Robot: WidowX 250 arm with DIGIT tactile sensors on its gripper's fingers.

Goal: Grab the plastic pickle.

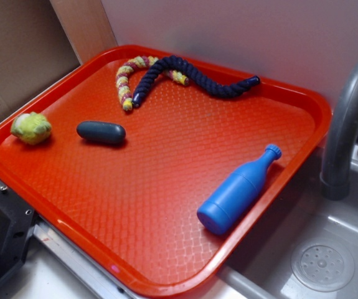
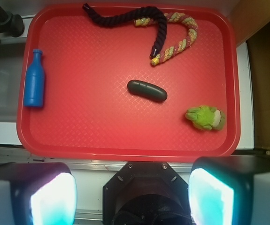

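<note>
The plastic pickle (image 1: 101,132), a smooth dark grey-green capsule, lies flat on the left part of the red tray (image 1: 166,249). Seen from the wrist, the pickle (image 2: 147,90) rests near the middle of the tray (image 2: 102,136), lying slightly askew. My gripper (image 2: 130,187) hangs high above the tray's near edge, well short of the pickle. It is open, its two fingers (image 2: 50,197) spread wide with nothing between them. The exterior view does not show the gripper.
A blue bottle (image 1: 238,192) lies at the tray's right edge. A lumpy yellow-green ball (image 1: 31,128) sits left of the pickle. A navy rope (image 1: 191,78) and a striped rope (image 1: 126,81) lie at the back. A sink (image 1: 328,261) and faucet (image 1: 347,118) border the right.
</note>
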